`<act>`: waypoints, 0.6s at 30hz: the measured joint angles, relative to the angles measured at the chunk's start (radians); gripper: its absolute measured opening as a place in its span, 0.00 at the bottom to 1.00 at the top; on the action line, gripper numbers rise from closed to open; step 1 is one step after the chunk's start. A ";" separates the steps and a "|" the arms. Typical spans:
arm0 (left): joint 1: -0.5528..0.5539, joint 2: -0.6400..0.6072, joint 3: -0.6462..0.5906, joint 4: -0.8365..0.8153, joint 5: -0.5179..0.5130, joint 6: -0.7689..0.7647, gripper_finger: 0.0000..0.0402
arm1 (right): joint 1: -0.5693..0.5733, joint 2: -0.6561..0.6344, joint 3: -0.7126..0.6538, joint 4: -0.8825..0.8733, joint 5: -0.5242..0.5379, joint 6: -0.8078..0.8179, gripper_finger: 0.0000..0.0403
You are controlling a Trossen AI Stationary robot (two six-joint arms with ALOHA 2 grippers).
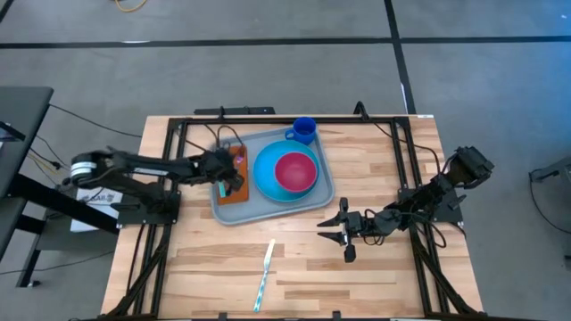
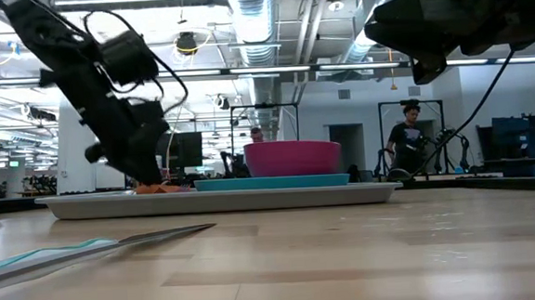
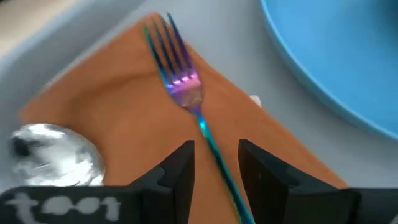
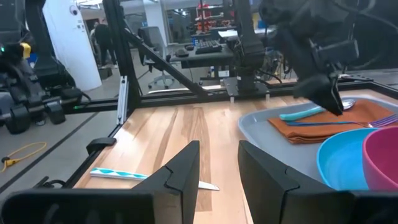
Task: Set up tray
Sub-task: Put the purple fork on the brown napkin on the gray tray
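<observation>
Tray (image 1: pixel 317 203) at table's far middle | left gripper (image 3: pixel 214 163) open astride fork (image 3: pixel 183 81) handle on napkin (image 3: pixel 124 124) | right gripper (image 4: pixel 217 163) open, idle | you risk dragging fork off napkin when lifting.

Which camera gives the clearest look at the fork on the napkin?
The left wrist view: the fork fills the frame, tines and handle clear, lying on the rust-brown napkin. The right wrist view shows it edge-on and distant. In the high view the left arm hides most of it; the low view shows nothing recognisable.
</observation>
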 joint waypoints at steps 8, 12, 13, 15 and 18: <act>0.001 0.181 0.000 0.171 -0.032 0.016 0.28 | 0.000 0.000 0.000 -0.017 0.000 0.001 0.26; 0.000 0.194 0.001 0.176 -0.041 0.016 0.28 | 0.000 0.000 0.000 -0.021 0.000 0.024 0.26; 0.000 0.194 0.001 0.175 -0.050 0.017 0.28 | 0.000 0.000 0.000 -0.021 0.000 0.029 0.26; 0.001 0.190 0.001 0.167 -0.077 0.017 0.27 | 0.000 0.000 0.000 -0.021 0.000 0.035 0.26; 0.001 0.190 0.001 0.166 -0.088 0.016 0.23 | 0.000 0.000 0.000 -0.021 0.000 0.035 0.26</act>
